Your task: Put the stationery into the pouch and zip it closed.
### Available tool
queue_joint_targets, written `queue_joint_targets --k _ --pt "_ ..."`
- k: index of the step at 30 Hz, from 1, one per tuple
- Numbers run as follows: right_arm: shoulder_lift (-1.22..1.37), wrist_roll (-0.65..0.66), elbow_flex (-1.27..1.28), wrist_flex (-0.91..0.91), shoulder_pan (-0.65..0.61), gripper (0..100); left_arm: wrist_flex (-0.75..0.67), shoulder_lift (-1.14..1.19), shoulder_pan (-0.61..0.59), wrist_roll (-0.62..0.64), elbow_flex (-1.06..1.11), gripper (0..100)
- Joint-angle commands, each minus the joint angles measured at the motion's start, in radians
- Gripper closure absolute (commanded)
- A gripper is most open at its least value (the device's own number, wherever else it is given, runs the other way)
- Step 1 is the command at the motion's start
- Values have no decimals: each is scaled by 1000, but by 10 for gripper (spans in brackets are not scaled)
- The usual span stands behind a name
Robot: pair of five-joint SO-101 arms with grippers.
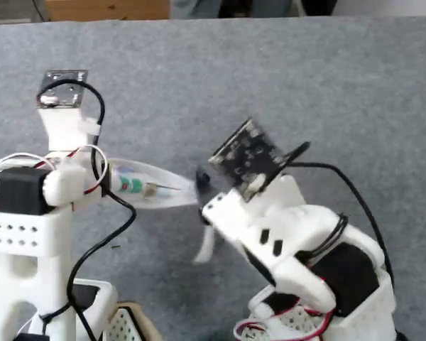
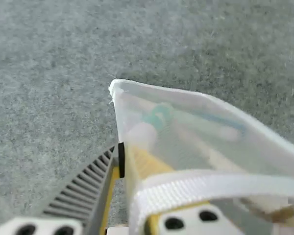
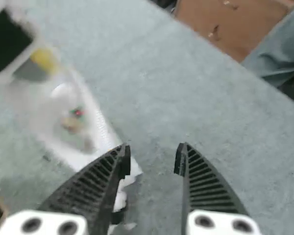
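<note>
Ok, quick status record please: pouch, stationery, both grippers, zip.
pouch: translucent, over the table, between the two arms
stationery: inside the pouch, visible through its wall
left gripper: shut on one end of the pouch
right gripper: open, at the pouch's other end, one finger beside its white edge
zip: cannot tell whether it is closed
</note>
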Motion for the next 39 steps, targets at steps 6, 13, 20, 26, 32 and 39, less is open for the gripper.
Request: queue_joint_targets --k 6,13,20,26,32,39 --pt "-4 48 2 74 -133 825 3 20 16 -51 -10 971" --pt "-5 63 -2 107 -141 825 -17 58 12 -15 -8 971" --pt "1 68 7 129 -181 825 -18 66 16 -15 -10 971" --pt "128 69 119 -23 -180 825 -18 66 16 -15 -10 971" --pt "226 69 107 -138 -183 828 -18 63 10 -17 -8 971" --pt "226 153 101 -138 -170 829 -18 66 15 -18 -10 971"
